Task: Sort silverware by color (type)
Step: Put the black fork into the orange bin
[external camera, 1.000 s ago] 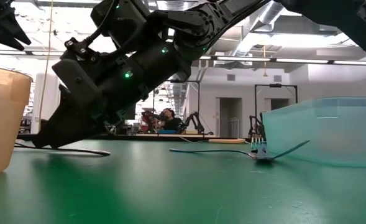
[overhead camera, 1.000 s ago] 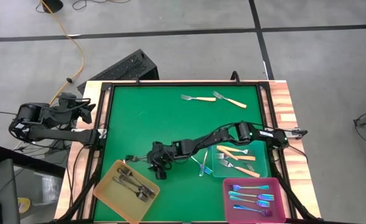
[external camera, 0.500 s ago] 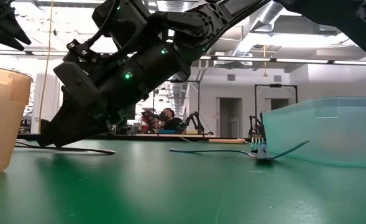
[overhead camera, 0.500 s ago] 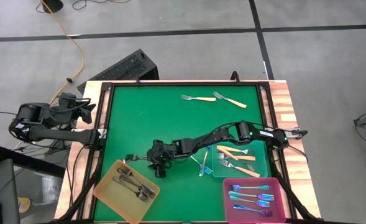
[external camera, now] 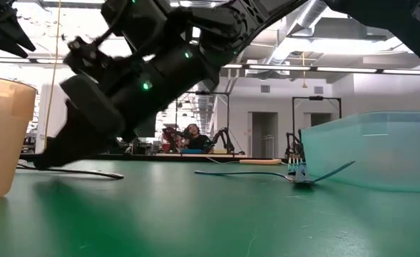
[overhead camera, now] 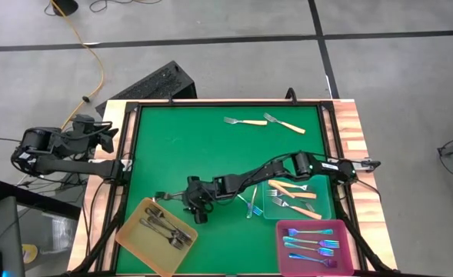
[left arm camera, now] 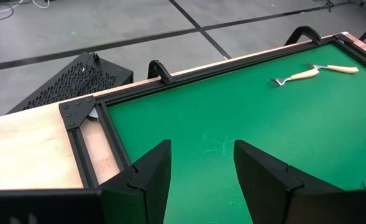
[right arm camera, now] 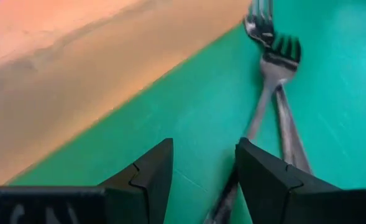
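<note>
I am hovering my right gripper [overhead camera: 181, 198], fingers spread and holding nothing, beside two crossed grey forks [right arm camera: 276, 93] lying on the table [overhead camera: 203, 146] near the yellow tray [overhead camera: 130, 231], risking nudging them aside or pinching both together.

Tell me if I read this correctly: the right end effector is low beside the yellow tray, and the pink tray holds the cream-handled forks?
Not quite. In the high view the pink tray holds the iridescent blue-purple forks. The right end effector is indeed low beside the yellow tray.
</note>
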You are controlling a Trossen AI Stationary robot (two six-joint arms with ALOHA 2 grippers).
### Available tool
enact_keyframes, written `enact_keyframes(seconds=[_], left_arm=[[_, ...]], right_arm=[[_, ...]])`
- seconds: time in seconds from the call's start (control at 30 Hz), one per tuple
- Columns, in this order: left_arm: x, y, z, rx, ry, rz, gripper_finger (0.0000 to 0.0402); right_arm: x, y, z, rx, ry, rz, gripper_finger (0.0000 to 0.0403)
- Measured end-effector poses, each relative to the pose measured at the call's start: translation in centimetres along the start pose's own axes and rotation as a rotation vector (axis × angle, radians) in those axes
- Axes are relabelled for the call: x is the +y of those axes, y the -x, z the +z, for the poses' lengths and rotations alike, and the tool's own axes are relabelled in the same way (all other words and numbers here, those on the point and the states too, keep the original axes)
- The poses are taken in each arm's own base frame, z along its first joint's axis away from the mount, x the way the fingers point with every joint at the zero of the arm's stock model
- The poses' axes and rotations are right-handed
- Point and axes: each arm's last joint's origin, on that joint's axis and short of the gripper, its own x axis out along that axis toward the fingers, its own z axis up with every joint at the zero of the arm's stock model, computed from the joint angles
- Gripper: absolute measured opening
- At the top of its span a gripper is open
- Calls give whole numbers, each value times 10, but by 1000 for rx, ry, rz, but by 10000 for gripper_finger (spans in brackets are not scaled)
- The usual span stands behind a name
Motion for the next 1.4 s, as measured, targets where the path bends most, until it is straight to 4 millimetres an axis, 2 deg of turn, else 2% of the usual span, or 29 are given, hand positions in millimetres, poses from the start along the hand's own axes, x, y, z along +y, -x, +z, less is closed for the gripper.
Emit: enact_keyframes(seconds=[0.17,0.4,0.63,1.03,1.2,1.4], left_arm=[[0,0,0,0,-4,0,158],[0,0,0,0,-4,0,158],[0,0,0,0,-15,0,158],[0,0,0,0,-15,0,158],[0,0,0,-8,-15,7,158],[0,0,0,-9,-15,8,158]], right_arm=[[-2,4,15,-23,3,-21,193],[-5,5,18,-25,-6,-61,193],[1,4,17,-21,-1,-52,193],[-15,5,13,3,-71,-79,193],[-15,5,13,2,-80,-80,193],[-14,-8,-2,36,-95,-74,193]])
